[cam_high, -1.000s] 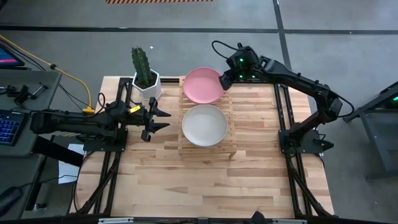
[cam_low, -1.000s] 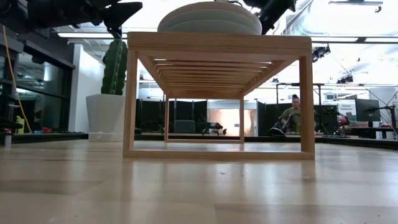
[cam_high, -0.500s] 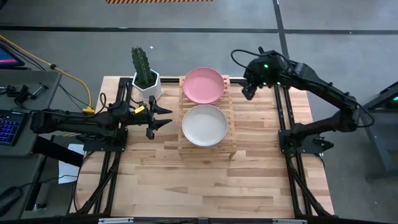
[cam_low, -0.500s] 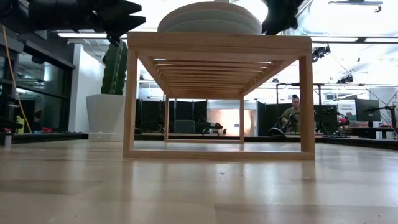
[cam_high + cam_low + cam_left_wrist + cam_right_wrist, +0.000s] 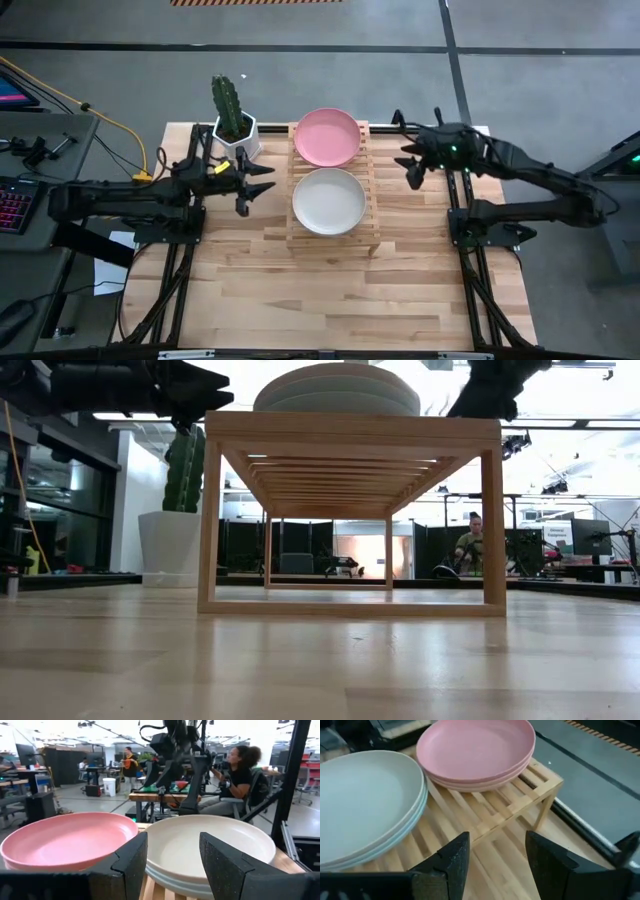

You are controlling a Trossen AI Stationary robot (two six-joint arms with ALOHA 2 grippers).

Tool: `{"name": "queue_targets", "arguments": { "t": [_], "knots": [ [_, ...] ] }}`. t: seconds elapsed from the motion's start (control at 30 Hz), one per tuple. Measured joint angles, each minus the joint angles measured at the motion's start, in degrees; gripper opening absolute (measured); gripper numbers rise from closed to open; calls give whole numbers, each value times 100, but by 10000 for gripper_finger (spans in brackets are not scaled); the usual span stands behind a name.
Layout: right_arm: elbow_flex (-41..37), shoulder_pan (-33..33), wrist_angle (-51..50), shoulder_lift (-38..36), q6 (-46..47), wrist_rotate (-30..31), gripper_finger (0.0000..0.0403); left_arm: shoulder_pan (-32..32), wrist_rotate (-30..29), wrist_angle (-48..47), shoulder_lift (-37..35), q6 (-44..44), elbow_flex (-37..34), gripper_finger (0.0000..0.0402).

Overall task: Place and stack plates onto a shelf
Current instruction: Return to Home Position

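Change: the right gripper (image 5: 407,166) has drawn back from the far-right rim of the pink stack (image 5: 326,136) to a spot clear of the shelf's right side. The left gripper (image 5: 266,181) has hardly shifted, and both stacks lie as they did.
Table: (image 5: 330,295) light wood, bare in front of the shelf.
Shelf: (image 5: 372,192) slatted wooden rack standing mid-table, its long axis running front to back. It carries two stacks, one behind the other.
Pale stack: (image 5: 328,200) on the shelf's front half. An off-white plate is on top, and the right wrist view shows greenish rims under it. It lies just beside the pink stack; whether their rims touch I cannot tell.
Left gripper: just off the shelf's left side, level with the gap between the two stacks and pointing at them. Its fingers (image 5: 131,862) are spread with nothing between them.
Right gripper: off the shelf's right side, about level with the gap between the stacks and apart from both. Its fingers (image 5: 454,856) are spread and it carries nothing.
Pink stack: on the shelf's back half, with several pink rims showing one above another. It lies flat, reaching the shelf's back end.
Cactus: (image 5: 226,100) upright in a white pot (image 5: 240,137), just off the shelf's back-left corner.
Person: (image 5: 239,775) seated in the room beyond the shelf, well away from the table.
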Motion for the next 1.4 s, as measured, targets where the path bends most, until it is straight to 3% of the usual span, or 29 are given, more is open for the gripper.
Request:
{"name": "queue_targets", "arguments": {
  "t": [0.27, 0.7, 1.1, 1.4],
  "knots": [
    [-804, 65, 858, -749, 583, -80, 174, 68, 146, -461, -142, -126, 0, 170],
    [-813, 65, 1190, -635, 944, -113, 174, -200, 620, -824, -248, -509, 0, 170],
    [-813, 65, 1159, -635, 895, -124, 174, -671, 577, -1966, -1405, -452, -4, 170],
    [-813, 65, 670, -635, 896, -124, 174, -1353, 127, -1010, -2404, -749, -1249, 170]
  ]
}}
